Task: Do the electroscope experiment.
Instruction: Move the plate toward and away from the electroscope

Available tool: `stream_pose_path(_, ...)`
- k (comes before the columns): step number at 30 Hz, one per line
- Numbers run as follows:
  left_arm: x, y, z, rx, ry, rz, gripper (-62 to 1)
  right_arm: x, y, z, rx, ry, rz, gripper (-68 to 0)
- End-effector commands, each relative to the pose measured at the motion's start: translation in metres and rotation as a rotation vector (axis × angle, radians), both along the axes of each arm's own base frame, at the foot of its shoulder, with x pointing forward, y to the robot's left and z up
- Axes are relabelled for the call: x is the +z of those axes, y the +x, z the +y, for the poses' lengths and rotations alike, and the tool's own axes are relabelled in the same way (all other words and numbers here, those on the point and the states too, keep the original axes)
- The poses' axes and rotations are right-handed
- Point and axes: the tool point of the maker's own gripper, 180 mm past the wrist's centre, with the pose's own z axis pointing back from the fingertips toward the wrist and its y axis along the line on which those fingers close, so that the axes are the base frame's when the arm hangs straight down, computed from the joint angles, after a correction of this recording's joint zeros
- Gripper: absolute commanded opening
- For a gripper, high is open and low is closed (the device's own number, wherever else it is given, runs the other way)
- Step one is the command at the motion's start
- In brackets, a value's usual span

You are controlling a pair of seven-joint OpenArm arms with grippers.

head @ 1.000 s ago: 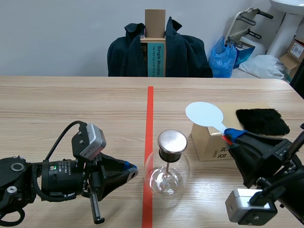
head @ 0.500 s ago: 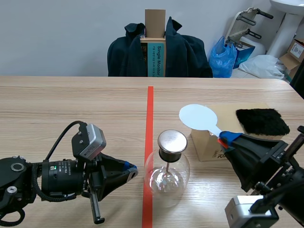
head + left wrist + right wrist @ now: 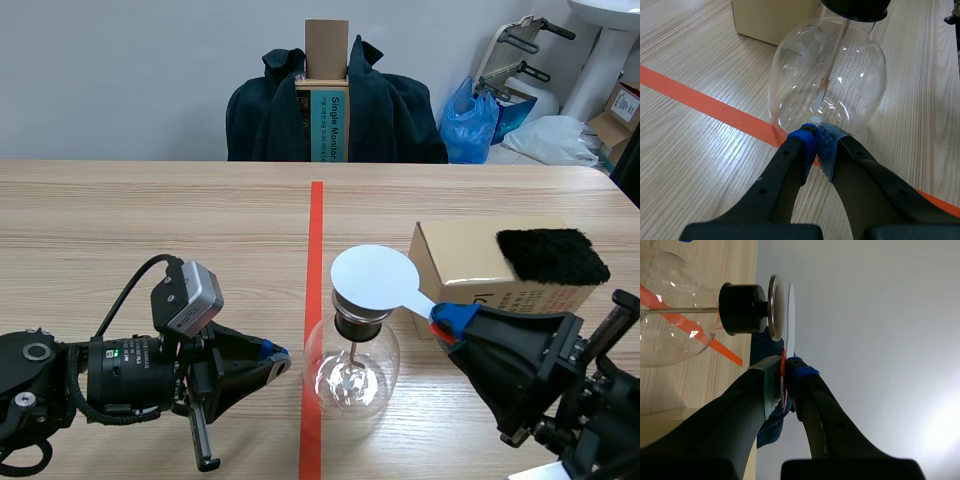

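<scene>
Electroscope (image 3: 352, 368) stands upright on the counter (image 3: 150, 220), its glass flask resting on the orange-red tape line. A black stopper closes the neck, with a metal plate (image 3: 775, 305) on top and a rod running down into the flask.

Right gripper (image 3: 447, 320) is clenched on the handle of a paddle (image 3: 372, 280). The handle is pinched between the pads (image 3: 771, 382). The paddle's white disc sits flat over the metal plate and covers most of it in the scene view. In the right wrist view the disc (image 3: 790, 315) lies parallel to the plate, just beside it. Whether the two touch cannot be told.

Left gripper (image 3: 272, 355) is held above the counter, on the left side of the flask. Its fingers are closed together with nothing between them. In the left wrist view the tips (image 3: 815, 135) point at the lower wall of the flask (image 3: 827, 75), just beside the glass.

A box (image 3: 470, 265) stands beyond the right gripper, near the electroscope. A black fur pad (image 3: 552, 256) lies on its top.
</scene>
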Motion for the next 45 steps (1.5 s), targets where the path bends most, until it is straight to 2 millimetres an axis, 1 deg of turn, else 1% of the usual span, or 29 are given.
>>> stream_pose_path(1, 0.011, 0.005, -0.003, 0.001, -0.031, -0.025, -58.2, 0.01, 0.003, 0.002, 0.015, 0.007, -0.04, -66.7)
stream_pose_path(19, 0.011, 0.005, -0.003, 0.001, -0.031, -0.025, -58.2, 0.009, -0.002, 0.005, 0.048, 0.007, -0.04, -66.7)
stream_pose_path(22, 0.011, 0.005, -0.003, 0.001, -0.031, -0.025, -58.2, 0.01, 0.0, 0.004, 0.037, 0.007, -0.04, -66.7)
stream_pose_path(25, 0.011, 0.005, -0.003, 0.001, -0.031, -0.025, -58.2, 0.01, 0.006, 0.0, -0.005, 0.008, -0.039, -66.7)
stream_pose_path(31, 0.011, 0.005, -0.003, 0.001, -0.031, -0.025, -58.2, 0.012, 0.026, -0.016, -0.143, 0.02, -0.04, -66.7)
stream_pose_path(39, 0.011, 0.005, -0.003, 0.001, -0.031, -0.025, -58.2, 0.016, 0.052, -0.046, -0.363, 0.048, -0.044, -66.7)
stream_pose_path(42, 0.009, 0.004, -0.003, 0.0, -0.024, -0.022, -58.2, 0.024, 0.06, -0.057, -0.435, 0.066, -0.064, -66.7)
stream_pose_path(45, 0.008, 0.004, -0.003, -0.001, -0.015, -0.018, -58.2, 0.041, 0.067, -0.071, -0.491, 0.083, -0.11, -66.7)
